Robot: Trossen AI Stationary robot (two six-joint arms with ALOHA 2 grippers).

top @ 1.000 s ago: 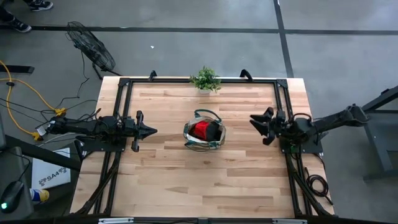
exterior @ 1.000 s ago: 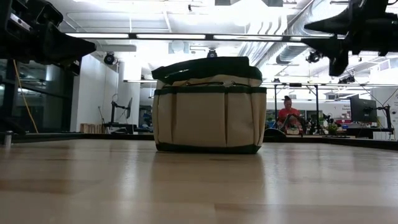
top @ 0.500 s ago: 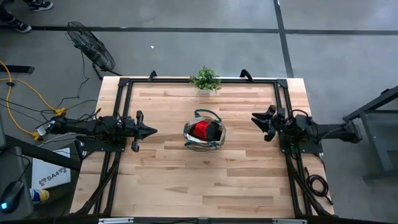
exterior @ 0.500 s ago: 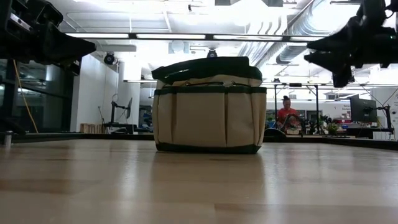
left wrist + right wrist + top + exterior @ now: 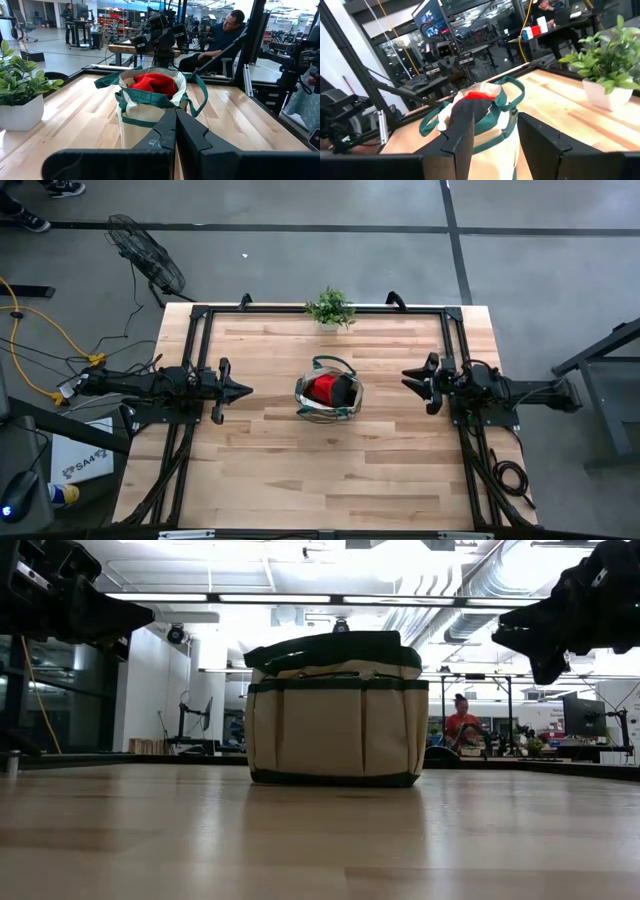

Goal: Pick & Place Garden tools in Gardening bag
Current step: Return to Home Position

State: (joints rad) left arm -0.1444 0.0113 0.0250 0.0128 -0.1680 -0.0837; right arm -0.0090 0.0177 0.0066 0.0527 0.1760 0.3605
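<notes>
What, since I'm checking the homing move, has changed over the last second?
The right arm folded lower and flatter toward its base. Its end effector barely shifted and is open and empty. The left end effector, shut, and the gardening bag stayed put.

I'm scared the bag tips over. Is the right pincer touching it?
Apart. The high view shows bare table between the right pincer and the gardening bag.

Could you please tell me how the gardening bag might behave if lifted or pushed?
The gardening bag is fabric, so it would probably sag. Its loop handles droop, so likely floppy. Standing wide and flat-based, it should slide rather than tip.
</notes>
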